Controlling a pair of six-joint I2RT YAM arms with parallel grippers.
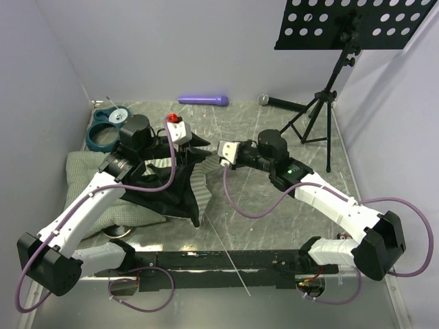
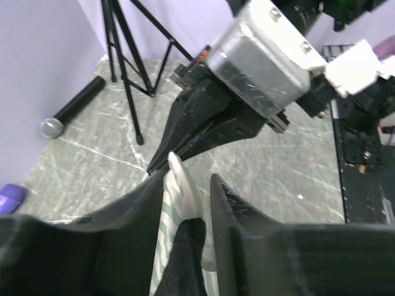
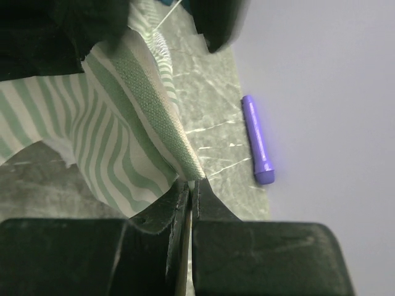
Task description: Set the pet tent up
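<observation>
Tabletop (image 1: 274,226): grey marbled surface that carries everything here.
Music stand (image 1: 350,24): stands at the far right, well apart from the work.
Quilted cushion (image 1: 86,168): flat at the left, under the left arm, with its right edge under the tent's fabric.
Pet tent (image 1: 171,188): a slack heap left of centre, black lining mostly uppermost and a little green-and-white stripe showing at its right edge. Its far corner is drawn up between the two tools.
Tent, done: little that shows. The fabric has been taken up at one corner and no shape stands (it reads as an early stage).
Tent, left: the fabric needs spreading out, the poles need fitting, and the whole thing must be raised.
Loose white pole (image 1: 232,262): lies slantwise near the arm bases, sticking out from the heap and apparently unfitted.
Microphone (image 1: 274,101): at the far edge.
Purple cylinder (image 1: 204,100): at the far edge, left of the microphone.
Left tool (image 2: 188,185): fingers partly spread around a striped fold. I cannot tell whether they actually nip it.
Right tool (image 3: 190,188): fingers pressed together, pinching the tent's woven green hem.
</observation>
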